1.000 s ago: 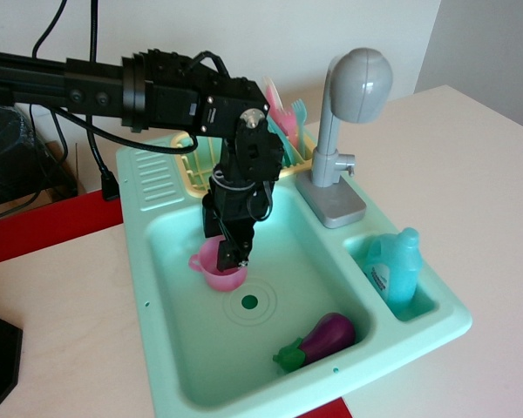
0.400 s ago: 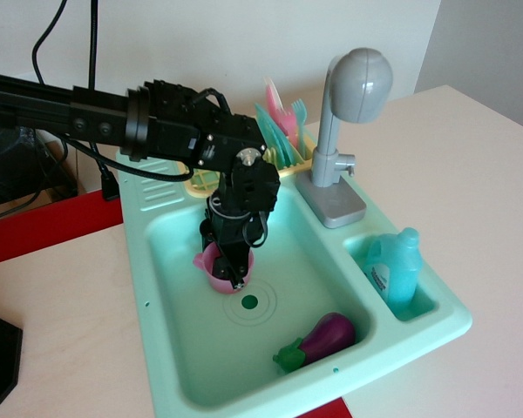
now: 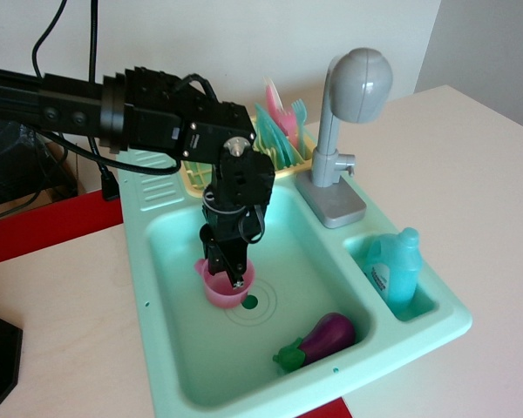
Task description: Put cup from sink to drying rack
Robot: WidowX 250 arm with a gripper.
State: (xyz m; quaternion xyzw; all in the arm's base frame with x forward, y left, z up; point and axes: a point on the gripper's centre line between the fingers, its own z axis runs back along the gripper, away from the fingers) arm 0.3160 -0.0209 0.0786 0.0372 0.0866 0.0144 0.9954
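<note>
The small pink cup [image 3: 224, 291] stands upright on the floor of the mint-green sink [image 3: 161, 261], just left of the round drain mark [image 3: 250, 302]. My black gripper [image 3: 226, 273] points down into the cup, its fingers straddling the far rim, closed on it. The cup's little handle sticks out to the left. The pale yellow drying rack [image 3: 198, 179] sits at the sink's back edge, mostly hidden behind my arm.
Pink and teal plates and a fork [image 3: 279, 131] stand in the rack's right part. A grey faucet [image 3: 349, 96] rises at the back right. A purple eggplant [image 3: 324, 337] lies at the basin's front right. A blue bottle [image 3: 392, 270] stands in the small side compartment.
The gripper has come down and slightly toward the front of the basin, and the cup has shifted with it, from mid-left of the basin to beside the drain mark.
</note>
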